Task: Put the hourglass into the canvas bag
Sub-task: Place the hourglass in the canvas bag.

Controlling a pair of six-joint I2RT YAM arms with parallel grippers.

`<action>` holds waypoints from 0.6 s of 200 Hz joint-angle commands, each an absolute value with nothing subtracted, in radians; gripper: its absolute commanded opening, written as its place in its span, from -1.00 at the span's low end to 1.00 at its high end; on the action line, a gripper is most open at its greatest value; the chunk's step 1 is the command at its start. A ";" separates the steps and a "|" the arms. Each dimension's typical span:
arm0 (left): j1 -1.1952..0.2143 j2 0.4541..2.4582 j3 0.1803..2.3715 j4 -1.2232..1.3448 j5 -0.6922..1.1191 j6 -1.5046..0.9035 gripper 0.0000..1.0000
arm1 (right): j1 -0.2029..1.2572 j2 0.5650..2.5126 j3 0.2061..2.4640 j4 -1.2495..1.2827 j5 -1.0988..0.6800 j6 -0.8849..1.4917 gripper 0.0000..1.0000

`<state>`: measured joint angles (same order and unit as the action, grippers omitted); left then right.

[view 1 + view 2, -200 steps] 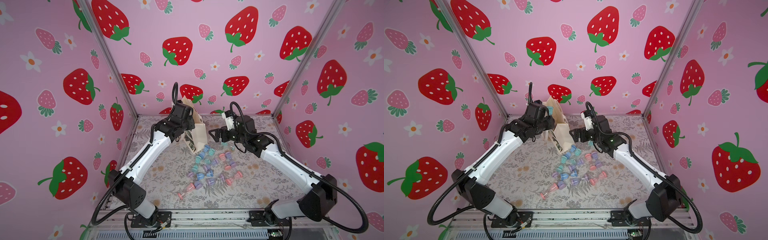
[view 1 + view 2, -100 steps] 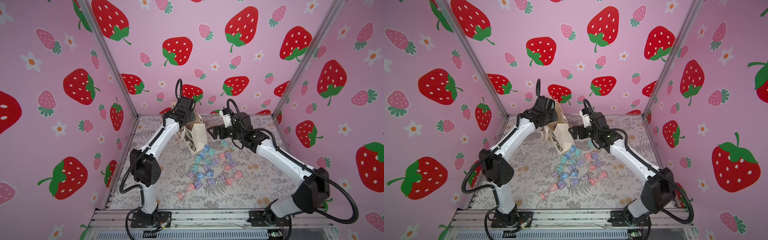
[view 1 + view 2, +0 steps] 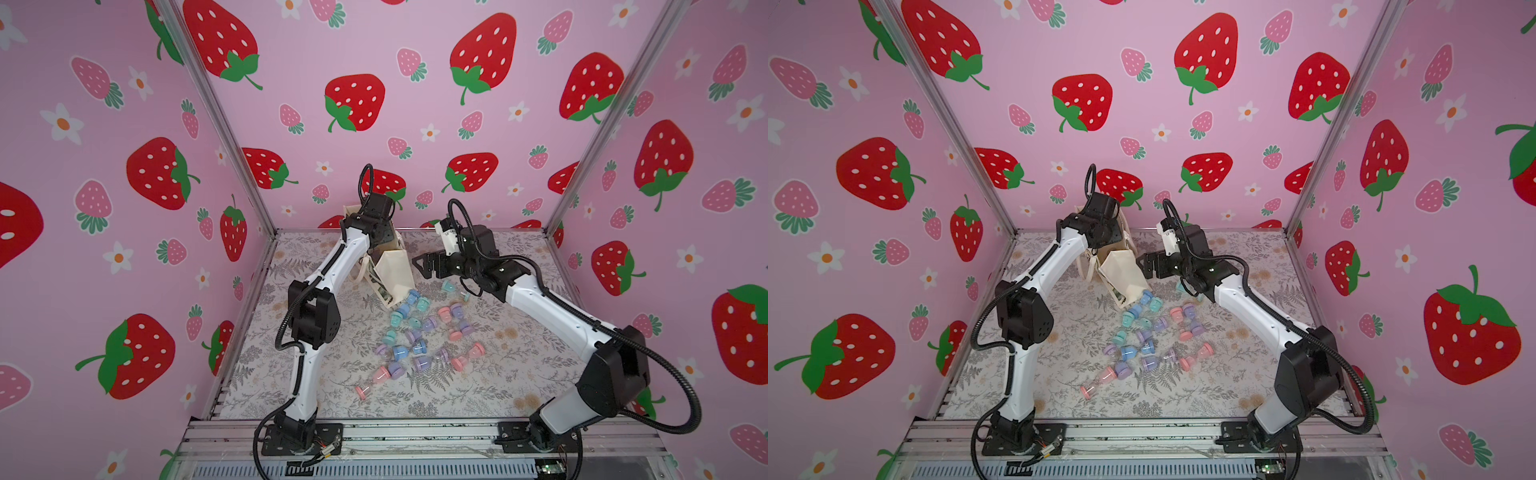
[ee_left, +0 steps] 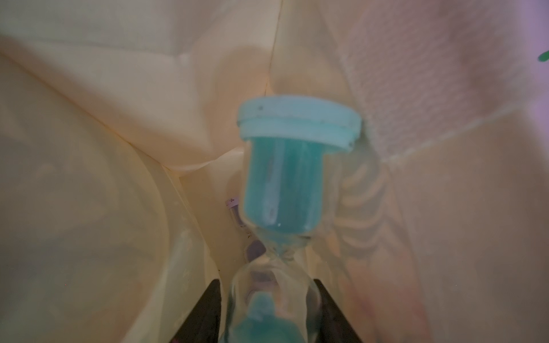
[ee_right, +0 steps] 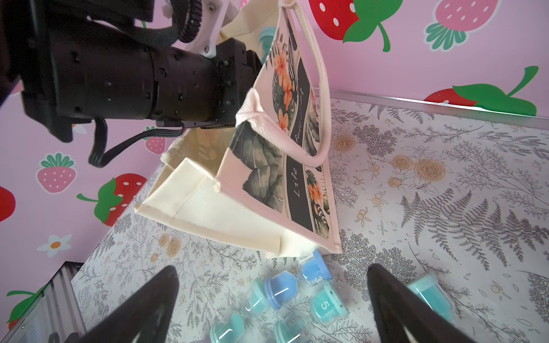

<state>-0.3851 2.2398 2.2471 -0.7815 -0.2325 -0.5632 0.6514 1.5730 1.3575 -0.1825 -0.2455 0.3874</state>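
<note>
The cream canvas bag [image 3: 395, 270] [image 3: 1121, 276] stands tilted at the back middle of the table, its leaf print [image 5: 297, 166] facing my right wrist camera. My left arm's wrist reaches into the bag's mouth, so in both top views its fingers are hidden. In the left wrist view my left gripper [image 4: 267, 285] is shut on a teal hourglass [image 4: 285, 178], gripped by its lower glass bulb, with the bag's cream lining all around. My right gripper [image 3: 419, 266] [image 5: 273, 268] hangs open just right of the bag, holding nothing.
Several loose pastel hourglasses [image 3: 419, 332] [image 3: 1150, 336] lie scattered on the floral table in front of the bag. A blue one [image 5: 315, 267] touches the bag's lower corner. A purple piece [image 4: 231, 205] shows deeper in the bag. Pink strawberry walls close in three sides.
My left arm has folded its elbow upward and its wrist has gone back and down into the bag's mouth. The right gripper has shifted slightly toward the back, still open.
</note>
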 commanded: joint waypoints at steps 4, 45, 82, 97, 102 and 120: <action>-0.388 2.291 2.301 -0.835 -0.234 -0.563 -0.32 | 0.646 1.583 1.388 -0.177 -0.255 0.371 0.99; -0.387 2.321 2.294 -0.837 -0.217 -0.562 -0.12 | 0.643 1.585 1.382 -0.169 -0.249 0.373 0.99; -0.388 2.336 2.310 -0.850 -0.221 -0.562 0.01 | 0.640 1.580 1.380 -0.167 -0.249 0.374 0.99; -0.388 2.340 2.322 -0.860 -0.224 -0.559 0.03 | 0.637 1.576 1.380 -0.169 -0.249 0.373 0.99; -0.388 2.340 2.324 -0.863 -0.225 -0.558 0.04 | 0.638 1.574 1.380 -0.169 -0.250 0.372 0.99; -0.388 2.336 2.331 -0.870 -0.225 -0.554 0.09 | 0.637 1.571 1.381 -0.172 -0.247 0.371 0.99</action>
